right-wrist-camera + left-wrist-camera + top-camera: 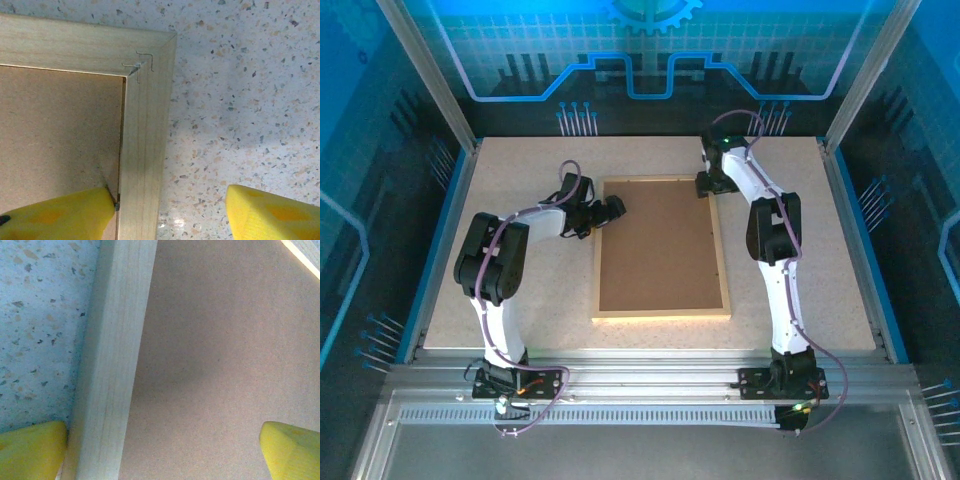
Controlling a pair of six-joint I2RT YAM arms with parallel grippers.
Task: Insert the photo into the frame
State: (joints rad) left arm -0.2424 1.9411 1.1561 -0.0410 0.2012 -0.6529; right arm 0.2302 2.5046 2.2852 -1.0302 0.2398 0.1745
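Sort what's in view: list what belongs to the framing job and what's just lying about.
Job: frame, lying flat; brown backing board inside its rails; left gripper and right gripper, each open astride a rail.
Lying about: speckled table beneath; blue-lit panels behind.

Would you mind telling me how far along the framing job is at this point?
Done: the backing board lies inside the frame; whether the photo sits beneath is hidden. In hand: the left gripper and right gripper, both open, straddle its side rails. Remaining: probably fixing the backing down.
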